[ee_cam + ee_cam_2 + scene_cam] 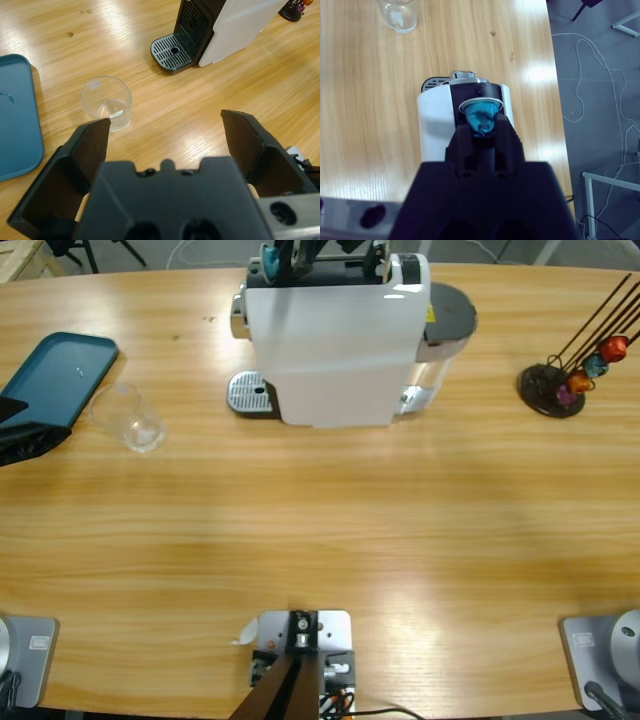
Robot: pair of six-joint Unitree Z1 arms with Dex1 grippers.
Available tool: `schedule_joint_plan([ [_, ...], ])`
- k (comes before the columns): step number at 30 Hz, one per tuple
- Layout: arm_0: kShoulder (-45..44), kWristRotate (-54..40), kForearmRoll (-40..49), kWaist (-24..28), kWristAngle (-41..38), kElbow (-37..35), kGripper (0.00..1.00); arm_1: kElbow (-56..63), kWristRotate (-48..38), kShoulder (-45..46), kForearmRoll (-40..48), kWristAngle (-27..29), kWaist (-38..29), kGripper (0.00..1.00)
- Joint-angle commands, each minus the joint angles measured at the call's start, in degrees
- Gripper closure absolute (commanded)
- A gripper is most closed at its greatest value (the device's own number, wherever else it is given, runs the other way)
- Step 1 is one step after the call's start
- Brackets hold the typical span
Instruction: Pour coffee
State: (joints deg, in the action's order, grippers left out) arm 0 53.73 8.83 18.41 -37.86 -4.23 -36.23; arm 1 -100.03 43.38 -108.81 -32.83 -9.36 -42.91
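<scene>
A small clear drinking glass [127, 419] [106, 102] [398, 14] stands upright on the table, left of the white coffee machine [335, 340] [235, 25] [434, 130]. No tan liquid shows in it. My left gripper [165, 125] [25, 440] is open low over the table, a short way from the glass and pointing at it. Over the top of the machine, my right gripper [483, 128] [285, 260] is shut on a teal capsule [481, 119] [271, 260], right at the round capsule slot [480, 105].
A teal tray [55, 375] [15, 115] lies at the far left beside the glass. The machine's drip grate [250, 395] [172, 51] faces left. A black capsule rack [552, 390] with several coloured capsules stands at the right.
</scene>
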Motion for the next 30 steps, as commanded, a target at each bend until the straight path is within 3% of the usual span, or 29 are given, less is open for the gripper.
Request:
schedule_joint_plan([
  [1,0.1,-0.7,-0.4,-0.3,0.7,2.2,0.046,-0.1,-1.0,-3.1,-0.4,0.4,0.2,0.431],
  [7,0.1,-0.7,-0.4,-0.3,0.8,2.3,0.046,-0.2,-1.0,-3.2,-1.0,1.0,0.2,0.428],
  [10,0.2,-0.7,-0.4,-0.3,1.0,2.2,0.046,-2.3,-2.0,-1.6,-3.1,3.9,-0.6,0.427],
  [11,0.2,-0.7,-0.4,-0.3,1.0,2.2,0.046,-3.6,-3.1,-0.7,-4.0,5.2,-1.7,0.383],
  [12,0.1,-0.7,-0.4,-0.3,1.0,2.2,0.045,-4.7,-4.4,0.4,-4.7,6.1,-2.9,0.261],
  [13,0.1,-0.7,-0.4,-0.3,1.0,2.3,0.045,-5.8,-5.0,1.5,-5.8,6.2,-4.1,0.078],
  [14,0.0,-0.7,-0.4,-0.3,1.0,2.3,0.041,-7.2,-5.6,2.5,-7.8,6.2,-5.2,0.004],
  [19,-0.6,-0.7,-0.5,-0.3,1.0,2.4,0.032,-9.1,-9.8,11.6,-17.1,6.3,-9.1,0.075],
  [22,-0.8,-0.8,-0.7,-0.3,1.7,2.5,0.032,-8.5,-14.9,18.6,-20.2,6.6,-9.5,0.236],
  [24,-1.0,-0.8,-0.7,-0.3,2.2,2.4,0.032,-7.8,-18.2,23.3,-20.5,7.4,-9.5,0.569],
  [25,-1.2,-0.8,-0.7,-0.3,2.3,2.4,0.032,-7.5,-19.8,25.4,-20.0,7.6,-9.5,0.875],
  [26,-1.4,-0.8,-0.7,-0.3,2.3,2.4,0.032,-6.4,-21.3,27.5,-18.8,8.3,-9.5,1.0],
  [30,-2.3,-1.0,-2.3,-0.3,2.4,3.4,0.035,8.7,-29.5,34.7,-0.8,13.6,-7.6,1.0],
])
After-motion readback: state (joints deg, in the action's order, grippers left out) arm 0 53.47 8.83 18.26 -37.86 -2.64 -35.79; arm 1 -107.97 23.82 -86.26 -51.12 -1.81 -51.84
